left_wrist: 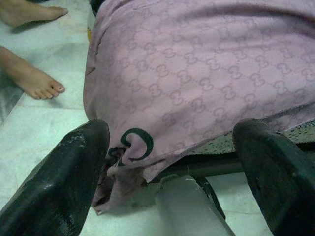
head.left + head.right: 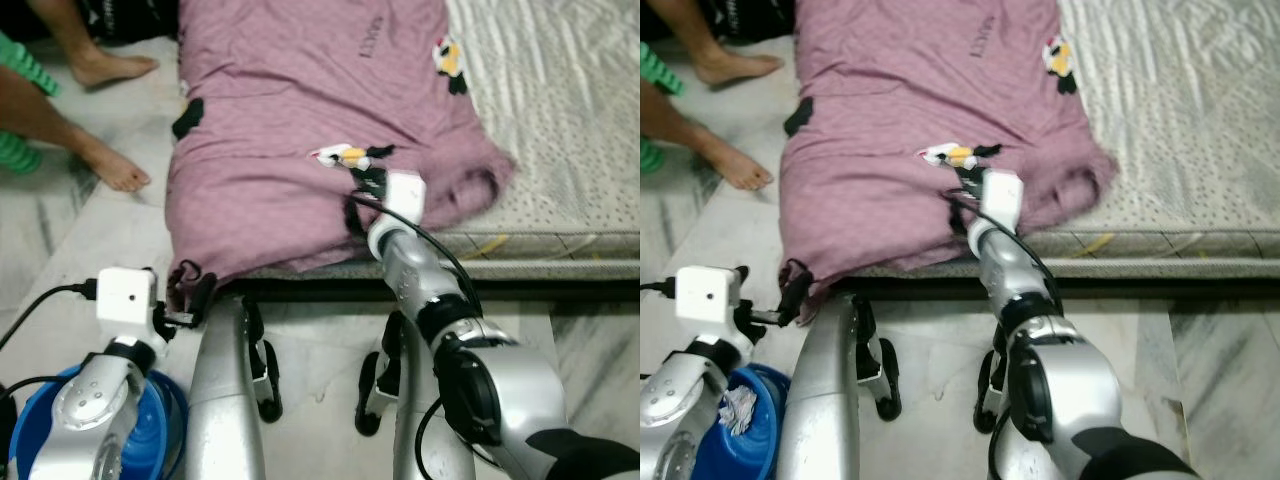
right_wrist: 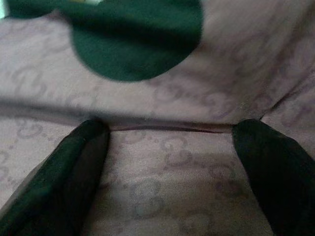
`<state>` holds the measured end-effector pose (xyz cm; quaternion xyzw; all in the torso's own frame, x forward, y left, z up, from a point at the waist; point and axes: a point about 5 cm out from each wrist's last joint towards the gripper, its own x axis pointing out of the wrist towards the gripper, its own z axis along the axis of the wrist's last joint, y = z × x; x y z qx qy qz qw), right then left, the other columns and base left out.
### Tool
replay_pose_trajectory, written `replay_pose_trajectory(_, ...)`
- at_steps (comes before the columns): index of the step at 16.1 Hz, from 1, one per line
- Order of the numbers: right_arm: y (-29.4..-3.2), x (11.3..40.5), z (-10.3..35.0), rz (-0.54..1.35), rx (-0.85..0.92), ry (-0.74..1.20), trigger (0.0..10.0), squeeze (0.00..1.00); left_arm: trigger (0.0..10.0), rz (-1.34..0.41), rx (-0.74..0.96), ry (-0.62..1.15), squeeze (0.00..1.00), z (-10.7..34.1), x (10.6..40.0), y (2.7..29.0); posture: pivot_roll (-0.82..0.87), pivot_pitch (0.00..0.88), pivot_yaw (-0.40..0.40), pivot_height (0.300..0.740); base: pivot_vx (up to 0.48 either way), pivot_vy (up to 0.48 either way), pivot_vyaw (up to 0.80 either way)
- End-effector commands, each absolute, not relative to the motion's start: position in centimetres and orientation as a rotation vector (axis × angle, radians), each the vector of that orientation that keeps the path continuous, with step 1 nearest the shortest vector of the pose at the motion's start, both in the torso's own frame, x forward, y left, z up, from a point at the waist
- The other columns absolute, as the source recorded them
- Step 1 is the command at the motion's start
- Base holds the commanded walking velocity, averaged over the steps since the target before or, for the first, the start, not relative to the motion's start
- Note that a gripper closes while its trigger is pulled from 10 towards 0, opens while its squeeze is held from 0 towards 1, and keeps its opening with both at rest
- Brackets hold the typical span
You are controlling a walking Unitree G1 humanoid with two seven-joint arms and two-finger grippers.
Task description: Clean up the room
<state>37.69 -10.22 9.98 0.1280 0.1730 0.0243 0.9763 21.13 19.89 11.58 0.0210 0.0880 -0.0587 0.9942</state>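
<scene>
Right gripper: the right gripper (image 3: 167, 132) is pressed down on the mauve blanket (image 2: 300, 150) near the middle of its near edge; its two black fingers (image 3: 74, 167) stand apart, with a fold of cloth running between them, nothing clamped yet.
Left gripper: the left gripper (image 1: 172, 162) hovers low, just off the blanket's hanging corner, fingers spread wide and empty.
Blanket: a mauve patterned blanket with dark and cartoon patches, spread flat across the bed (image 2: 560, 120); its long axis runs away from the robot, and its near corner droops over the bed's edge toward the floor (image 2: 320, 340).
Key relation: the cloth lies directly under and ahead of the right gripper, so that arm looks nearer for a pinch; the drooping corner lies just ahead of the left gripper.
Beside the blanket: a person's bare feet (image 2: 110, 165) rest on the floor, off the blanket's far side from the bare mattress.
Near the left arm: a blue bin (image 2: 740, 420) with crumpled paper sits on the floor, on the robot's side of the blanket.
</scene>
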Motion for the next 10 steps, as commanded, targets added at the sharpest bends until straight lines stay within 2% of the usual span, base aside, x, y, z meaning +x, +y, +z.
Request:
replay_pose_trajectory(1, -12.0, 35.8, 6.2, -0.051, 0.303, 0.519, 10.0, 0.00, 10.0, -0.108, 0.052, 0.202, 0.00, 11.2, 20.6, 20.1, 0.24, 0.370, 0.002, 0.572, 0.000, 0.000, 0.00)
replay_pose_trajectory(5, -16.3, 32.9, 3.3, -0.142, 0.292, 0.616, 10.0, 0.00, 10.0, -0.117, 0.042, 0.203, 0.00, 10.8, 21.4, 19.8, 0.19, 0.340, 0.005, 0.572, 0.000, 0.000, 0.00)
replay_pose_trajectory(7, -18.0, 29.4, 2.7, -0.185, 0.280, 0.654, 10.0, 0.00, 10.0, -0.136, 0.038, 0.190, 0.00, 10.8, 22.4, 19.4, 0.16, 0.324, 0.005, 0.572, 0.000, 0.000, 0.00)
replay_pose_trajectory(10, -18.8, 25.9, 2.9, -0.226, 0.281, 0.675, 10.0, 0.00, 10.0, -0.143, 0.034, 0.182, 0.00, 10.8, 23.3, 19.3, 0.13, 0.314, 0.001, 0.572, 0.000, 0.000, 0.00)
